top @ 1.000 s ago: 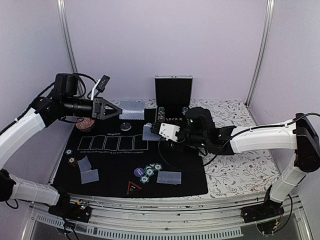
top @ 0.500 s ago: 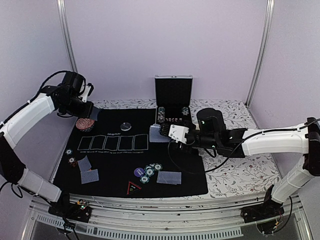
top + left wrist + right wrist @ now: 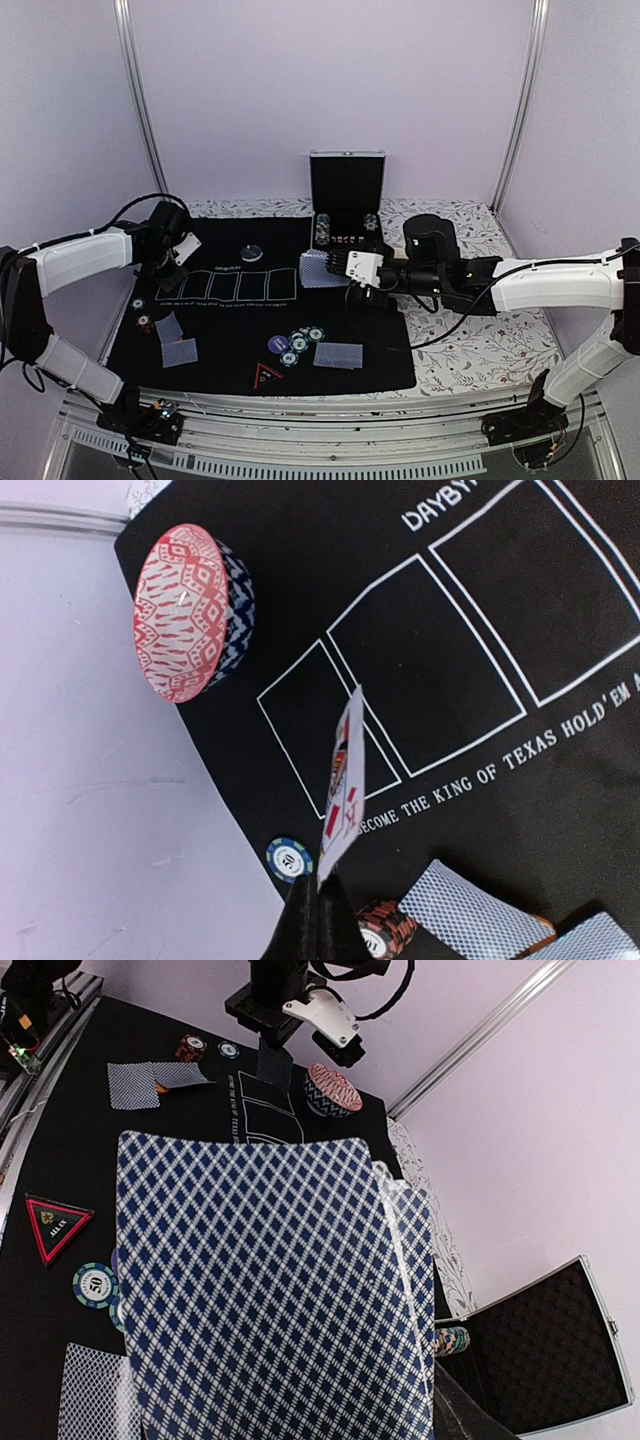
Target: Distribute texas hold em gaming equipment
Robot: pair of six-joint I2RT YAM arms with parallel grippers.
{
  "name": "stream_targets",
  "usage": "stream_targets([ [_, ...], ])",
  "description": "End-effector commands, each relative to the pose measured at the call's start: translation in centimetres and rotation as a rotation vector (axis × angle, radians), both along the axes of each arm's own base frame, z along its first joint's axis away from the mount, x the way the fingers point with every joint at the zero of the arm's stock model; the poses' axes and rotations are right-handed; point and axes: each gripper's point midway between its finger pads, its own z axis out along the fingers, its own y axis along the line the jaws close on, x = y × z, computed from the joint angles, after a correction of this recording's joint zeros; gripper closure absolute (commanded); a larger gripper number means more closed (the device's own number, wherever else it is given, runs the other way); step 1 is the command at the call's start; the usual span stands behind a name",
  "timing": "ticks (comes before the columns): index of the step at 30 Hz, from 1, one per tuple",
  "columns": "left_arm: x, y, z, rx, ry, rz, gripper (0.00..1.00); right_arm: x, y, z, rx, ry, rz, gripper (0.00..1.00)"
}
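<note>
My left gripper [image 3: 318, 900] is shut on the bottom edge of a single playing card [image 3: 343, 780]. The card stands upright, its red face showing, over the left end of the black poker mat [image 3: 230, 320], above the leftmost outlined box. In the overhead view that gripper [image 3: 165, 278] hangs low at the mat's left edge. My right gripper [image 3: 338, 268] holds a deck of blue diamond-backed cards [image 3: 270, 1290] above the mat's back middle; the deck hides its fingers. Green-and-white chips [image 3: 300, 342], a purple button [image 3: 278, 344] and face-down cards [image 3: 338, 355] lie near the front.
A red patterned bowl [image 3: 190, 610] sits at the mat's back left corner. An open black case [image 3: 346, 190] with chip stacks [image 3: 322, 228] stands behind. A blue chip [image 3: 289, 860], an orange-black chip stack [image 3: 385, 930] and two face-down cards [image 3: 175, 340] lie at left. A triangular marker [image 3: 267, 376] is in front.
My left arm has swung down from high at the back left to low over the mat's left end, carrying the card. The right gripper with the deck has shifted slightly right.
</note>
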Motion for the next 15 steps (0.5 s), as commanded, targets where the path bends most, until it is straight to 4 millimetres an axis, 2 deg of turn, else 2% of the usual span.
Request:
stream_targets([
  [1,1.2,-0.1,0.3,0.092,-0.065,-0.183,1.00,-0.3,-0.3,2.6,0.064,-0.043,0.042,0.45],
  [7,1.7,0.6,-1.3,0.156,-0.034,-0.291,1.00,0.1,-0.2,3.1,0.069,-0.051,0.069,0.45],
  [11,2.7,1.5,-1.3,0.219,-0.046,-0.356,1.00,0.4,-0.4,3.7,0.073,-0.061,0.084,0.45],
  [15,2.6,1.9,-1.8,0.211,-0.011,-0.425,1.00,0.6,-0.8,4.1,0.073,-0.071,0.090,0.45],
])
